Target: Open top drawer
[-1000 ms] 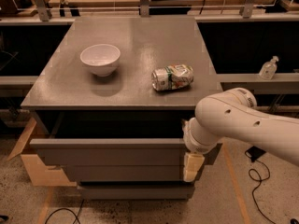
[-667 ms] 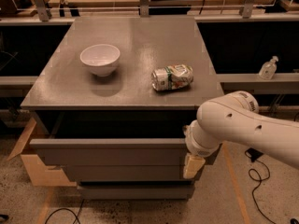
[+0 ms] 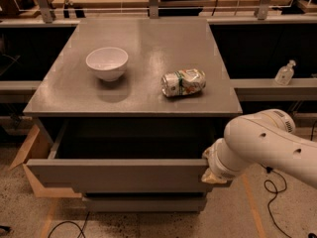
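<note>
Pressing against the right end of the pulled-out top drawer (image 3: 119,175), the hand (image 3: 212,175) hides its grip, which I cannot tell.

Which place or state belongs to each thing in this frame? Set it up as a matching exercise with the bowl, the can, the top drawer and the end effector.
Things:
1. white bowl
2. crushed can
3. top drawer
4. end effector

Places or states:
A. at the right end of the top drawer's front
B. upright on the left part of the cabinet top
C. pulled out, its dark inside exposed
D. lying on its side, right of the middle of the cabinet top

Pairs: 1-B, 2-D, 3-C, 4-A
</note>
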`<move>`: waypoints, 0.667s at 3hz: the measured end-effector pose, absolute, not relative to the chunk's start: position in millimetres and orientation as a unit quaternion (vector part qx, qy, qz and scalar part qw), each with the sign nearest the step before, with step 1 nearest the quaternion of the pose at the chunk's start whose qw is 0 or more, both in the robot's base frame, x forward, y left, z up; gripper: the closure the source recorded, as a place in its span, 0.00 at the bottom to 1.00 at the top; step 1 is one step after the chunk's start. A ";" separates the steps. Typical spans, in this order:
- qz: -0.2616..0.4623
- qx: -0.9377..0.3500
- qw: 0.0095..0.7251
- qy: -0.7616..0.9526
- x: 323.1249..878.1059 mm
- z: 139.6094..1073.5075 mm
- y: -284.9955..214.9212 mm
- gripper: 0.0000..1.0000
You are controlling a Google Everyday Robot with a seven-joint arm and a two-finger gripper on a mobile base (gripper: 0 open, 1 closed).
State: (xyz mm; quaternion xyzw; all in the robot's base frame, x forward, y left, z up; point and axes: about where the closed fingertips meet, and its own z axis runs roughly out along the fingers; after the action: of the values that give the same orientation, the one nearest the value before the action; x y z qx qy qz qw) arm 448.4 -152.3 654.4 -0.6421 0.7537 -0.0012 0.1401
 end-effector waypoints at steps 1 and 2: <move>-0.001 -0.642 0.140 0.754 448.4 654.4 -152.3 0.88; -0.002 -0.627 0.120 0.770 418.2 666.0 -161.7 1.00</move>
State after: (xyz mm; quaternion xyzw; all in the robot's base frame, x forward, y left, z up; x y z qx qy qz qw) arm 418.2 -161.7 666.0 -0.6270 0.7697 -0.0016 0.1204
